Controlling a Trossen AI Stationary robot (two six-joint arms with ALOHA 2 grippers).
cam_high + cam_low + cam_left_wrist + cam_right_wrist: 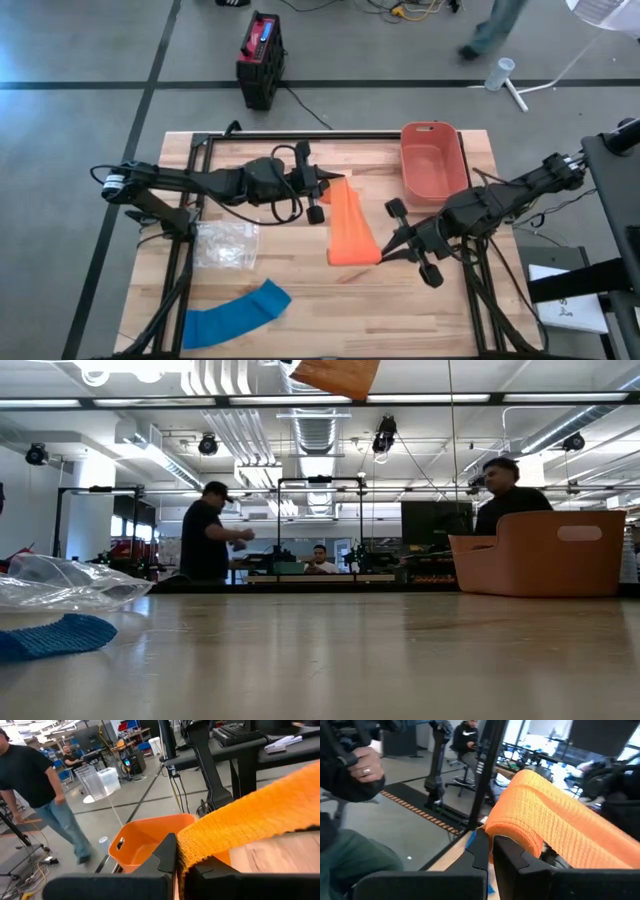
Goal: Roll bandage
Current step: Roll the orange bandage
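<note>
Where the table's [440, 310] front left corner lies, a blue bandage [235, 313] curls beside a clear plastic bag [225, 243], leaving bare wood along the front edge. At mid-table the left gripper [328, 183] is clamped on one end of the orange bandage [350, 227], lifted clear of the wood; the right gripper [389, 253] pinches its other end. A pink bin [432, 160] sits at the back right corner.

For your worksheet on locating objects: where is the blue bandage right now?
In the high view the blue bandage lies at the table's near left corner, just below the clear plastic bag.
</note>
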